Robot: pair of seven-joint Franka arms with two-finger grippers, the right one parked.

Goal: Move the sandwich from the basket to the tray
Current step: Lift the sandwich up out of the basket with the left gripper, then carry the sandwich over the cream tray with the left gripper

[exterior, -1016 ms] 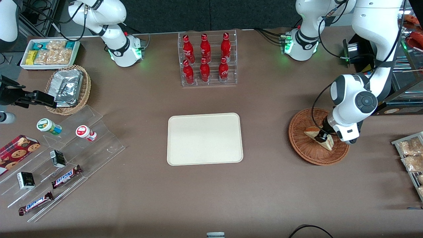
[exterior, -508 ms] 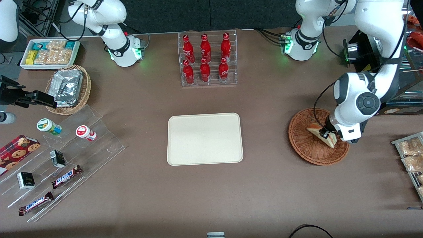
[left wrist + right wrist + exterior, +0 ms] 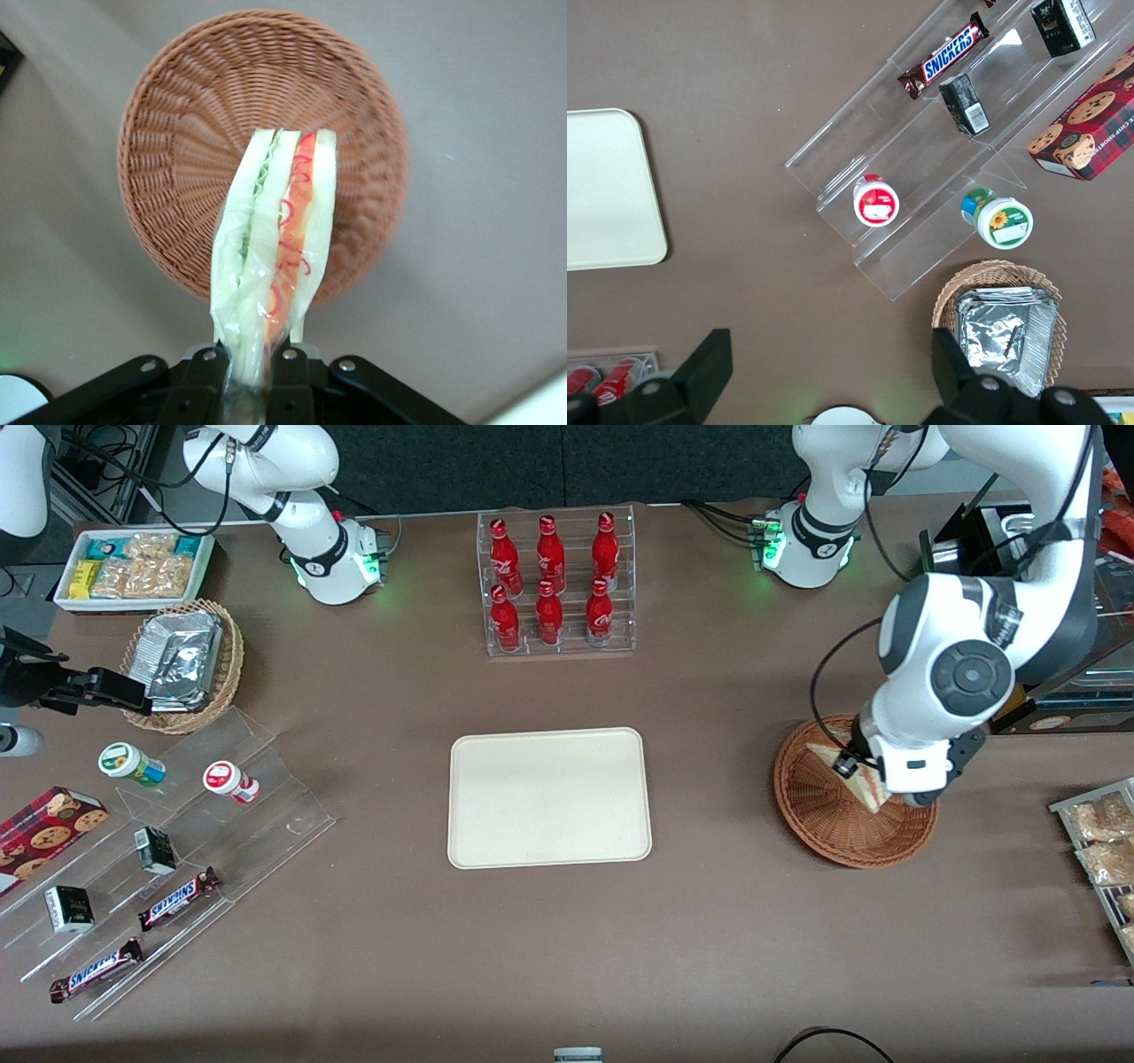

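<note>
Now the gripper (image 3: pixel 852 769) hangs above the basket (image 3: pixel 819 824), its fingers (image 3: pixel 213 376) pressed against the two flat sides of the sandwich (image 3: pixel 276 243) and pinching it at one end. In the wrist view the sandwich juts out from the gripper (image 3: pixel 248 376) over the basket (image 3: pixel 177 142), wrapped in clear film, showing white bread layers, a pale green strip and an orange-red filling stripe. It appears lifted clear of the wicker, with the round reddish-brown basket lying on the table (image 3: pixel 726 921) beneath it. In the front view the sandwich (image 3: pixel 861 781) is partly covered by the arm's white wrist, only a pale wedge showing above the basket. The tray (image 3: pixel 549 797) lies flat near the middle of the table, well apart from the basket, toward the parked arm's end from it.
</note>
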